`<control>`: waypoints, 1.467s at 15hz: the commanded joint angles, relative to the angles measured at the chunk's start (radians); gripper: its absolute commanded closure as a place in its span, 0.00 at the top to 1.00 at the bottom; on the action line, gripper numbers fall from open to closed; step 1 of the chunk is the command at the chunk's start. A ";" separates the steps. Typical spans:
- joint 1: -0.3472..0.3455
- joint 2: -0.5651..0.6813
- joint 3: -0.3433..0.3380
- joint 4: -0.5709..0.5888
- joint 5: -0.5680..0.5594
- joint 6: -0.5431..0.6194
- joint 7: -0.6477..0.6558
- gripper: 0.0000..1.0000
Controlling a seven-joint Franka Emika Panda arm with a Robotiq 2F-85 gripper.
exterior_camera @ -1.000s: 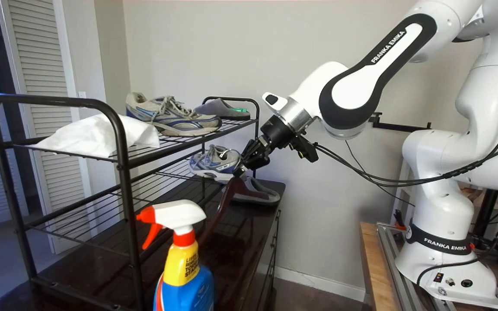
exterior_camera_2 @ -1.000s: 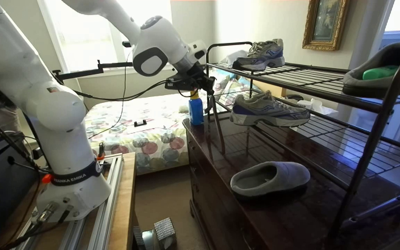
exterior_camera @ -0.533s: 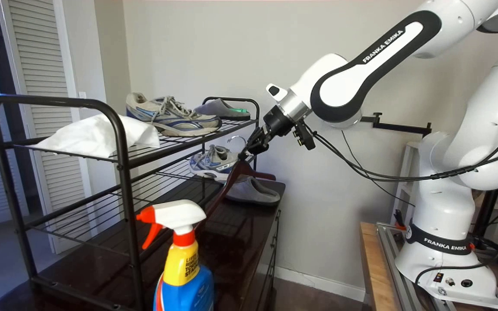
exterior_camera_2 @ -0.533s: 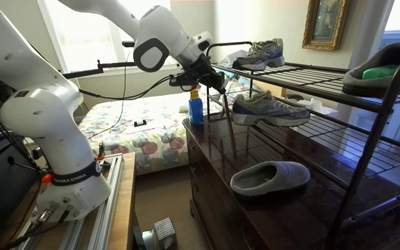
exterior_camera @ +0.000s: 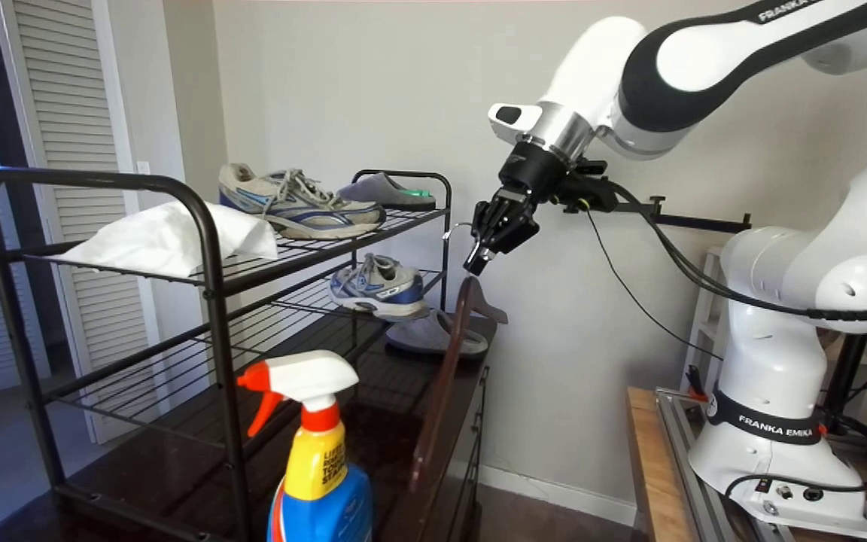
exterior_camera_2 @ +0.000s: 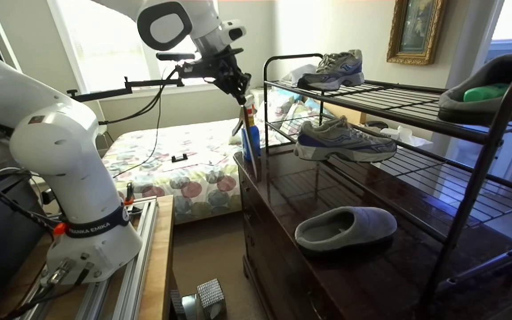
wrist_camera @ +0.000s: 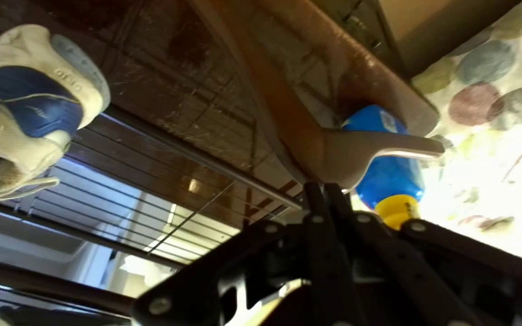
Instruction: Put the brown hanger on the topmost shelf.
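and the gripper (exterior_camera: 476, 262) is pinched narrow, clamped on the hook end of the brown hanger (exterior_camera: 450, 361), which hangs tilted by the front edge of the dark wood dresser (exterior_camera_2: 371, 284), lower than the topmost shelf (exterior_camera: 305, 260) of the black wire rack (exterior_camera: 226, 391); whether its low tip touches the wood, i can't tell. up top: a running shoe (exterior_camera: 302, 207), a grey slipper (exterior_camera: 377, 190) with something green (exterior_camera_2: 485, 92) inside, a crumpled white bundle (exterior_camera: 155, 237). one tier down, another running shoe (exterior_camera_2: 345, 144). on the dresser, a lone slipper (exterior_camera_2: 367, 226), and at the bed end a blue-and-yellow spray bottle (exterior_camera: 317, 452). around the room: spotted bedspread (exterior_camera_2: 185, 178), bright window (exterior_camera_2: 105, 49), gilt-framed picture (exterior_camera_2: 416, 31), louvred door (exterior_camera: 72, 135), and brown carpet (exterior_camera_2: 207, 258) between dresser and wooden bench (exterior_camera_2: 162, 231).
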 commanded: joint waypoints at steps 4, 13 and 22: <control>0.120 -0.063 -0.104 -0.006 -0.127 -0.083 0.091 0.05; 0.092 -0.024 -0.174 0.060 -0.208 0.007 0.082 0.01; 0.138 0.046 -0.303 0.333 -0.307 -0.193 -0.070 0.01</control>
